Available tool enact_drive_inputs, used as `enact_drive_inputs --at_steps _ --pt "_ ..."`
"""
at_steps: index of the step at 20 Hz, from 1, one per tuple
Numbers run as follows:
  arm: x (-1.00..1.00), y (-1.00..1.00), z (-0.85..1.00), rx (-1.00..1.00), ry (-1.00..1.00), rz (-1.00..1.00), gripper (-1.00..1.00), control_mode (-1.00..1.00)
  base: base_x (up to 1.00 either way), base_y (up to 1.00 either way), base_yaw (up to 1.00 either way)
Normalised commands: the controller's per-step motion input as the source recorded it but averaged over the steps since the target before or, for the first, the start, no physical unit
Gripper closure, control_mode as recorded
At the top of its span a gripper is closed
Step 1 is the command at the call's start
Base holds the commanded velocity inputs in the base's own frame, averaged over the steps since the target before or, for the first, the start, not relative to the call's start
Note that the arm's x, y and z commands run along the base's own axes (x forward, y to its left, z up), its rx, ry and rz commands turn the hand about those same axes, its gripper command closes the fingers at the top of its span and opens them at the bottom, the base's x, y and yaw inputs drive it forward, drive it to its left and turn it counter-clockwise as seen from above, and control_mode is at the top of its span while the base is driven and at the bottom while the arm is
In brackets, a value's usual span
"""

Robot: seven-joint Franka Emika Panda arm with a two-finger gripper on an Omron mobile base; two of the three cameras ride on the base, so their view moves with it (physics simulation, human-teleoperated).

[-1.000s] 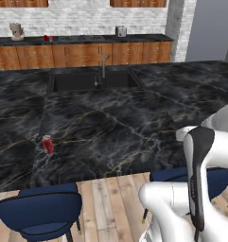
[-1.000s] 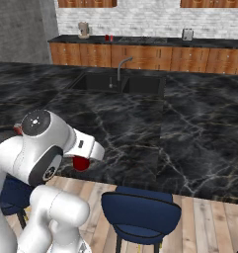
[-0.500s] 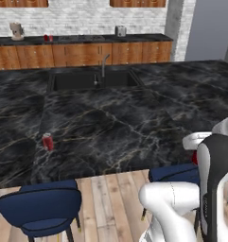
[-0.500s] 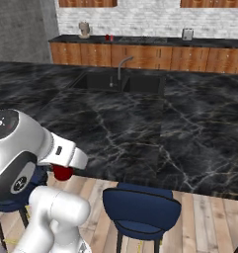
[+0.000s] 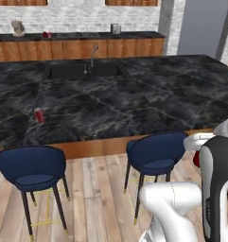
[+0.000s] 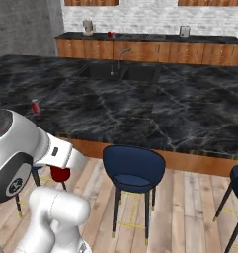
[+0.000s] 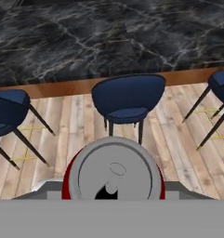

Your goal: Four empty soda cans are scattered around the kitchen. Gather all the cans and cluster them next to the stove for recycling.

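A: Left base view, items?
B: One soda can, red, upright on the black marble island counter, near its front edge at the left. Second red can on the far counter, left end, beside a beige appliance. Sink with faucet set in the island. Two blue stools on the wood floor in front. A patch of red shows against the arm at the right edge.

A: Right base view?
B: Same island can, far left, near the counter edge. Far-counter can just right of the beige appliance. Held can, red, under the white hand at lower left, off the counter and above the floor, with a blue stool to its right.

A: Hand view?
B: Held can's silvery top with red rim, nearest the camera, at the gripper. Fingers pinch this can. Stool and island edge beyond.
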Motion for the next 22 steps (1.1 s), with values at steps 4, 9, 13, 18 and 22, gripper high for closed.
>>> enact_drive_inputs --at_steps 4,9,13,18,22 --pt "0.0 0.0 0.0 0.0 0.0 0.0 1.0 1.0 -0.74 -0.94 0.08" --pt "0.0 0.0 0.0 0.0 0.0 0.0 1.0 1.0 -0.67 -1.0 0.08" --pt "0.0 0.0 0.0 0.0 0.0 0.0 1.0 1.0 -0.57 -1.0 0.09" --pt "0.0 0.0 0.0 0.0 0.0 0.0 1.0 1.0 -0.24 -0.85 0.11" --pt "0.0 0.0 0.0 0.0 0.0 0.0 1.0 1.0 0.29 -0.77 0.15"
